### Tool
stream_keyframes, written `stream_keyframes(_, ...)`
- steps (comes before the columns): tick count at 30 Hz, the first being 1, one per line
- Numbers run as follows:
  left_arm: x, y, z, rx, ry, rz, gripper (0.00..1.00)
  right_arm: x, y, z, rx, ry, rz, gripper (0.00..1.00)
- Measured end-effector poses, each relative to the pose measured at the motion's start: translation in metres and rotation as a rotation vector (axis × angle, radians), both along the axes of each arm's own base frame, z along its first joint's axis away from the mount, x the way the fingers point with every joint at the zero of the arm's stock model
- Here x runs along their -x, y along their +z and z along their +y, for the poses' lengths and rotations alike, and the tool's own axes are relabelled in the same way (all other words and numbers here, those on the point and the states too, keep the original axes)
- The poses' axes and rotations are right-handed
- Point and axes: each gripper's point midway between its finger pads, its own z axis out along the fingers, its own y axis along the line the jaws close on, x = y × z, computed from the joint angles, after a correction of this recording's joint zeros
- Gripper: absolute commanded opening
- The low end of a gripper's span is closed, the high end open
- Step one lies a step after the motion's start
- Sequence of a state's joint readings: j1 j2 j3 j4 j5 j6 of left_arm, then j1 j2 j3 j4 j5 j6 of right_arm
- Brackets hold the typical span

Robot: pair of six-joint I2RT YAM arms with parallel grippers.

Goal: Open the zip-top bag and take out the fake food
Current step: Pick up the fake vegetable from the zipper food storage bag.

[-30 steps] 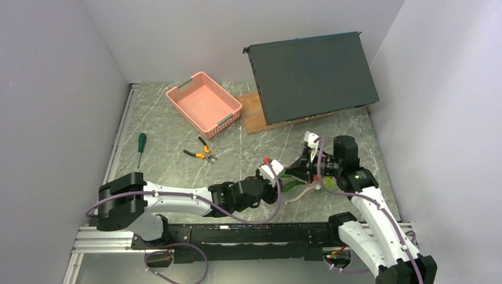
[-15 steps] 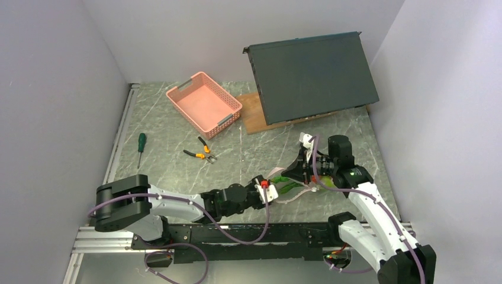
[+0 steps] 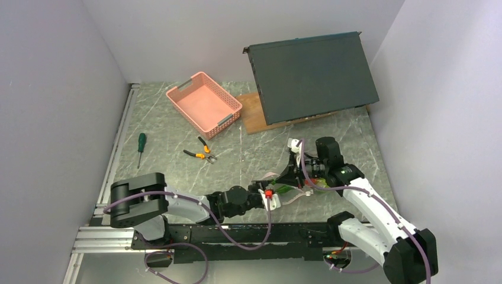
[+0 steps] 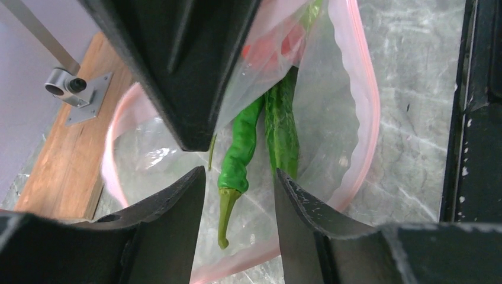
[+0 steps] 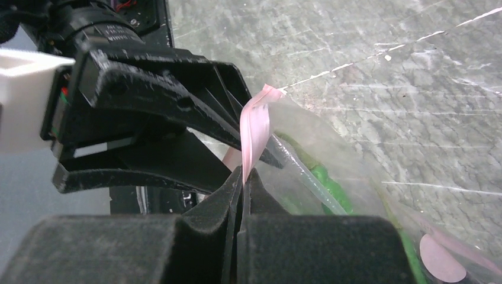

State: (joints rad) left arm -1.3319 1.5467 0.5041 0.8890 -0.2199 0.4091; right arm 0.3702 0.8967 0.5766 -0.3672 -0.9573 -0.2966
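Note:
The zip-top bag [image 3: 294, 190] lies at the near middle of the table, its mouth held open. My right gripper [image 3: 289, 171] is shut on the upper lip of its pink zip strip [image 5: 254, 127] and holds it up; its jaws [image 5: 243, 174] pinch the strip flat. My left gripper [image 3: 270, 194] is open at the bag's mouth. In the left wrist view its fingertips [image 4: 238, 176] stand on either side of the long green pepper [image 4: 237, 160], apart from it. A green cucumber [image 4: 285, 127] lies beside the pepper and a small red piece [image 4: 278, 47] deeper inside. A yellow-green piece also shows through the bag.
A pink basket [image 3: 204, 106] stands at the back. Orange-handled pliers [image 3: 200, 152] and a green-handled screwdriver [image 3: 141, 144] lie to the left. A dark box [image 3: 314, 77] leans on a wooden board [image 3: 253, 115] at the back right.
My right gripper has moved left with the bag's lip in it. My left gripper has dropped lower and come to the bag's open mouth.

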Motion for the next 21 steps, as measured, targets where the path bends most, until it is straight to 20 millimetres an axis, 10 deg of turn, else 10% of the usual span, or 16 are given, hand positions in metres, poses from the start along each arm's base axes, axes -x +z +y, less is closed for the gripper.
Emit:
stream_keyframes(8, -0.009, -0.036, 0.001, -0.094, 0.032, -0.037, 0.45, -0.012, -0.007, 0.000, 0.040, -0.045, -0.018, 0.00)
stream_keyframes(21, -0.042, -0.035, 0.007, -0.060, 0.106, -0.089, 0.42, -0.018, -0.017, -0.001, 0.065, -0.069, -0.010, 0.00)
